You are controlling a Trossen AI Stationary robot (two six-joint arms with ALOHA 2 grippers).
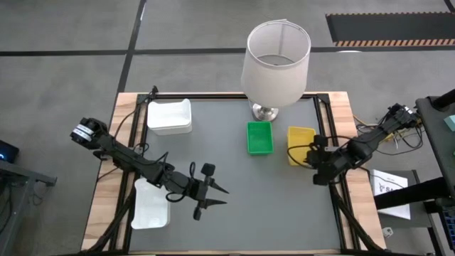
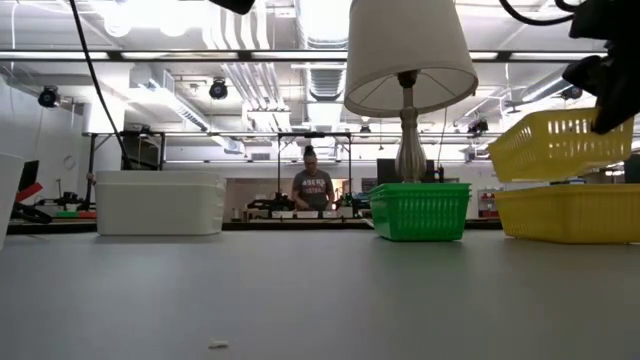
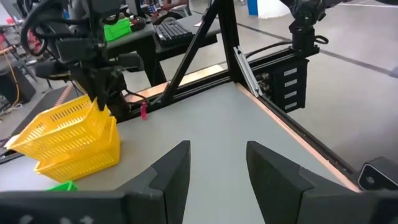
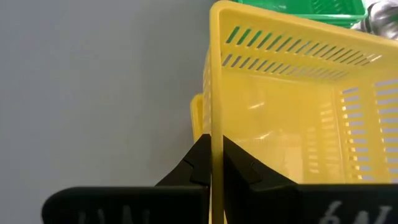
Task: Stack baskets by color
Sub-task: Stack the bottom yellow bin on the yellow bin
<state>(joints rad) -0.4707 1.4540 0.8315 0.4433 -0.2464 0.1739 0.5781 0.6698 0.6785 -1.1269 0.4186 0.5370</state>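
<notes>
Two yellow baskets sit at the table's right: one rests on the table, and the other is tilted above it with my right gripper shut on its wall. A green basket stands beside them, in front of the lamp. One white basket sits at the far left and another at the near left, partly under my left arm. My left gripper hovers open over the table's middle near part, holding nothing. My right gripper pinches one wall of the upper yellow basket at its rim, one finger inside and one outside. It comes slanting down from the table's right side. The basket is tilted above the lower yellow basket; I cannot tell whether its low end touches it.
A tall lamp with a white shade stands at the far middle, just behind the green basket. Black frame rails run along the table's edges. The grey middle of the table lies open between the arms. A person stands far off in the room.
</notes>
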